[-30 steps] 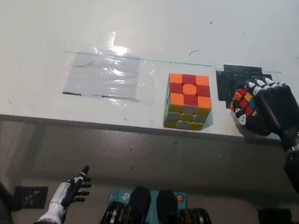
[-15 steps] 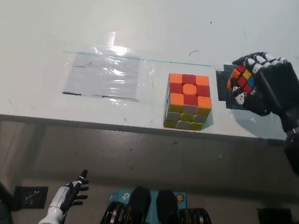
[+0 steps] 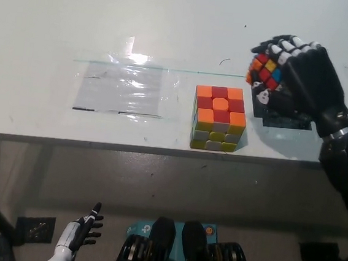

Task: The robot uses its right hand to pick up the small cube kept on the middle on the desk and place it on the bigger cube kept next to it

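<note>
Head view: right hand [image 3: 299, 75] raised over desk [image 3: 172, 19] at upper right, fingers [image 3: 287, 46] wrapped around small cube [image 3: 265, 71]. Small cube held clear of desk surface, tilted, coloured faces turned toward picture left, sitting at the left side of the hand, against the palm. Black arm [image 3: 344, 159] entering from the right edge. Black patch [image 3: 286, 120] on desk directly below the hand, partly covered by it.

Big cube [image 3: 219, 118] resting flat on desk near the front edge, orange and red top face up, yellow and white front face showing. Small cube up and to the right of big cube, near but apart, not above it and not touching.

Clear plastic sheet [image 3: 124, 88] lying flat on desk, left of big cube.

Left hand [image 3: 79, 235] resting low at lower left, below desk edge, holding nothing, fingers spread.
</note>
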